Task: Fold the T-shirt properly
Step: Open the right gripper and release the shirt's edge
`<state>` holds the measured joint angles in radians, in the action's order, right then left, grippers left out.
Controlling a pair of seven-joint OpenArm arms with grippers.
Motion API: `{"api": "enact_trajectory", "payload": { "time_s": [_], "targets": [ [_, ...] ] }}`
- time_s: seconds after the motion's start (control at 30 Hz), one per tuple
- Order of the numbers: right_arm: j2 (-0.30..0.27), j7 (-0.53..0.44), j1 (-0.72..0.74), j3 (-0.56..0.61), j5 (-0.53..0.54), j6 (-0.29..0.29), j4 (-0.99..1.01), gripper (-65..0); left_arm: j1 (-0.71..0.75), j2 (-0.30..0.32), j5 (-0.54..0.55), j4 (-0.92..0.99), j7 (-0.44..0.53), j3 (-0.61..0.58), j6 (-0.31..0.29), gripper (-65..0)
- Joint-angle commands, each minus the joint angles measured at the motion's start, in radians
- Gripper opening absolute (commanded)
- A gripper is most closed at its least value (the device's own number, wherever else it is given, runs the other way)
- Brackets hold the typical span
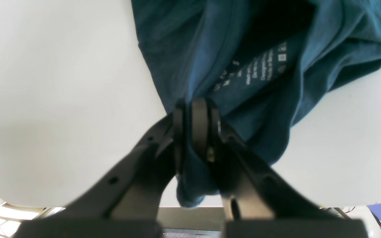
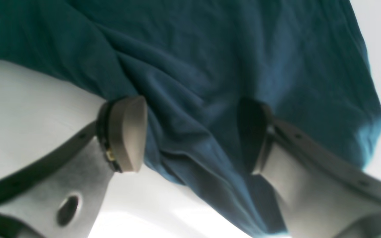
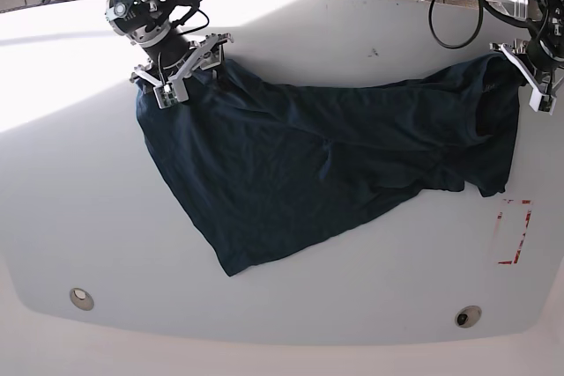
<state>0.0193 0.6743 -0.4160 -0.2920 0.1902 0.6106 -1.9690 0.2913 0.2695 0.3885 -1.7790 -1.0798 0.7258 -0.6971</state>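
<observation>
The dark navy T-shirt [image 3: 308, 165] lies crumpled across the white table [image 3: 70, 182], stretched from back left to right, with one corner pointing toward the front. My left gripper [image 1: 190, 119] is shut on a fold of the T-shirt [image 1: 260, 109] next to the pale printed neck label [image 1: 253, 71]; in the base view it [image 3: 531, 77] is at the shirt's right end. My right gripper [image 2: 190, 135] is open, its fingers [image 2: 127, 132] on either side of a ridge of the T-shirt [image 2: 193, 66]. In the base view it [image 3: 181, 72] is at the shirt's back-left corner.
A red-outlined rectangle [image 3: 513, 232] is marked on the table, front right of the shirt. Two round holes [image 3: 81, 297] [image 3: 468, 315] sit near the curved front edge. Cables [image 3: 458, 6] hang behind the table at back right.
</observation>
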Motion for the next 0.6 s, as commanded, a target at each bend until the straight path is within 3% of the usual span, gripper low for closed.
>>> {"api": "enact_trajectory", "payload": {
  "time_s": [0.0,0.4,0.57],
  "targets": [
    [-0.003,-0.021,0.006,0.033,0.019,0.036,-0.026,-23.9,-0.004,0.017,0.005,-0.014,0.016,0.007,-0.001,-65.0],
    [0.005,-0.021,0.134,0.270,0.018,0.030,0.012,-23.9,-0.004,0.017,0.003,-0.017,0.016,0.004,-0.001,-65.0],
    [0.006,-0.023,0.220,0.351,0.018,-0.039,0.102,-23.9,-0.004,0.017,0.003,-0.020,0.016,0.005,-0.001,-65.0]
  ]
}}
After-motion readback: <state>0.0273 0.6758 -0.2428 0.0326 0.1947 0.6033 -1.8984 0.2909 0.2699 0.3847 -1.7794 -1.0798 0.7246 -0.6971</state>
